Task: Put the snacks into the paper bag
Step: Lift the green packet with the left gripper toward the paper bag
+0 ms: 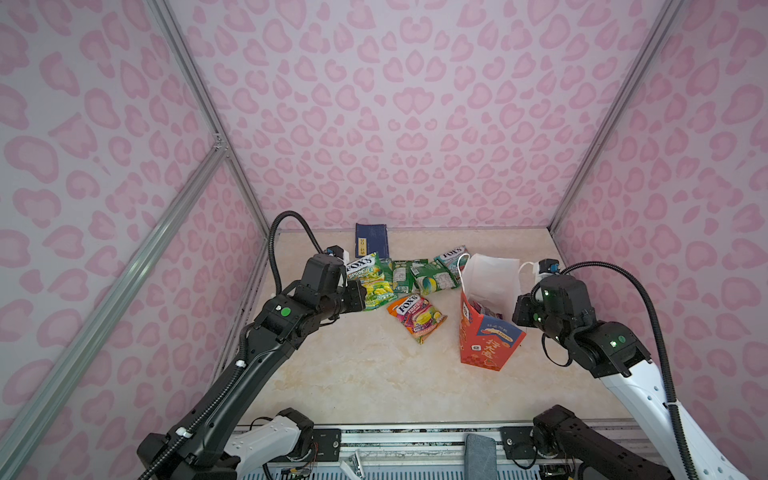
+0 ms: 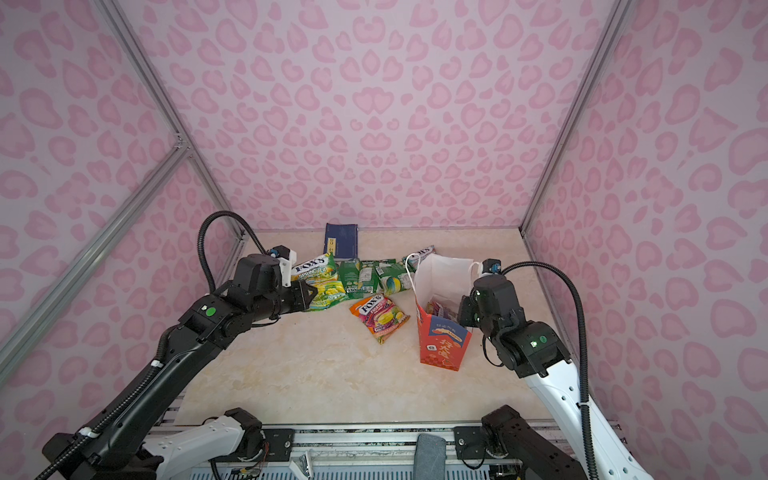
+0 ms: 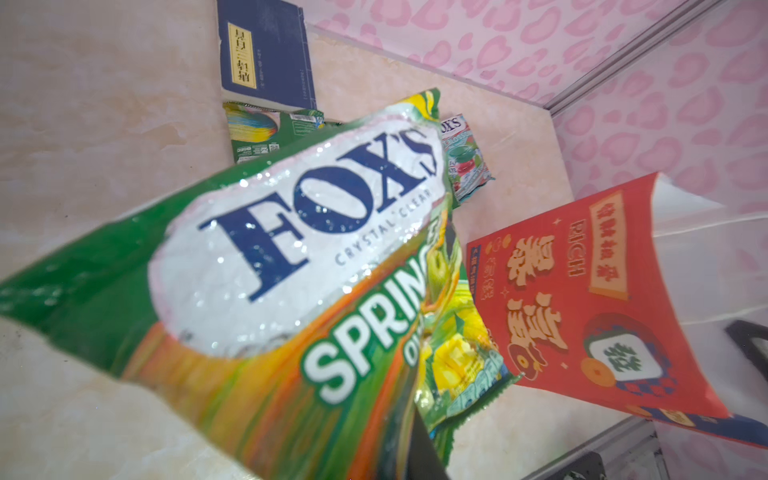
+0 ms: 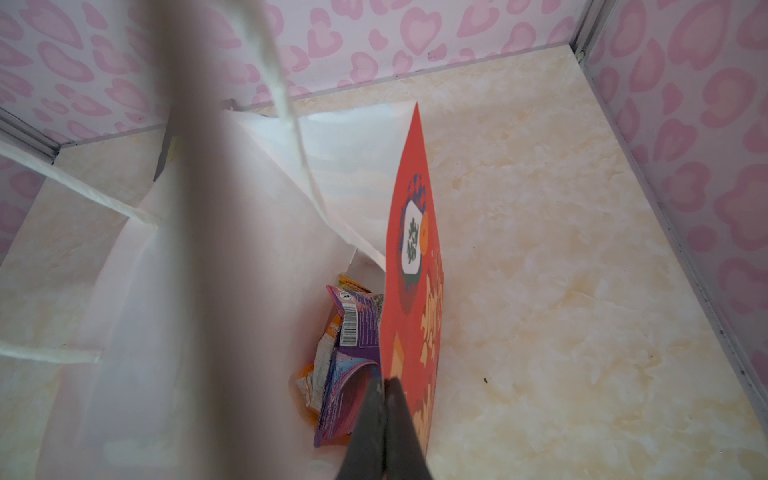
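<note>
The left gripper jaws stand narrow, clamped on a glossy green FOX'S Spring Tea packet. The right gripper jaws are pressed together on the wall of the tall red-orange paper bag. The beige marble-pattern tabletop is enclosed by pink heart-print walls. A flat dark-blue booklet lies at the back. Crinkly green packets, a teal packet and an orange packet lie loose between the held packet and the bag. The bag stands mouth up; a purple packet lies inside.

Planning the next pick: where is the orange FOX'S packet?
In both top views the orange FOX'S packet lies on the table, just left of the paper bag and nearer the camera than the green packets.
</note>
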Tool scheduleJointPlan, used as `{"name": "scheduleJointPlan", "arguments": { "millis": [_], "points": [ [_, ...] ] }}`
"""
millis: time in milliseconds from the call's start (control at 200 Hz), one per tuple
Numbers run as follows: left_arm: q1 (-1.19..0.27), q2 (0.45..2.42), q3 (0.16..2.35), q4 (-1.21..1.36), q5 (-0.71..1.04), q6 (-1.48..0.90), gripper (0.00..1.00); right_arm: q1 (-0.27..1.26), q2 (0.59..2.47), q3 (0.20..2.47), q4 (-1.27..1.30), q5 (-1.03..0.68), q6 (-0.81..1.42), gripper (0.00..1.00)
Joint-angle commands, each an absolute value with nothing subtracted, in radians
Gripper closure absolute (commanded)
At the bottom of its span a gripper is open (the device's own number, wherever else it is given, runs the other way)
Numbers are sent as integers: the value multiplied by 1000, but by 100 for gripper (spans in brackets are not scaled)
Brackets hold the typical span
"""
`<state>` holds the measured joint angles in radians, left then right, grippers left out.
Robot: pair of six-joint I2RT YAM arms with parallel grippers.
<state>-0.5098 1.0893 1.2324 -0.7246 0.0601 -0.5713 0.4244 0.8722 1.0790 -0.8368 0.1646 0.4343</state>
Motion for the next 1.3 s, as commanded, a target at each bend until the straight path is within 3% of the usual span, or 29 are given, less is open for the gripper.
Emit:
{"name": "scheduleJointPlan", "arguments": {
  "millis": [0,330,525,1005,1295],
  "points": [
    [-509,1061,1285,-710,128,-574,95,425,873,1089,-835,166,425,100],
    [-555,1076,1485,-671,259,-621,95,424,887,1090,-830,161,414,100],
    [-663,1166,1648,-667,231,-612,95,423,899,1106,-836,161,407,100],
    [-932,1536,2118,-686,224,-568,95,423,893,1123,-858,158,406,100],
    [-989,1781,2276,-733,173,-563,95,423,867,1122,-874,155,409,100]
  ]
}}
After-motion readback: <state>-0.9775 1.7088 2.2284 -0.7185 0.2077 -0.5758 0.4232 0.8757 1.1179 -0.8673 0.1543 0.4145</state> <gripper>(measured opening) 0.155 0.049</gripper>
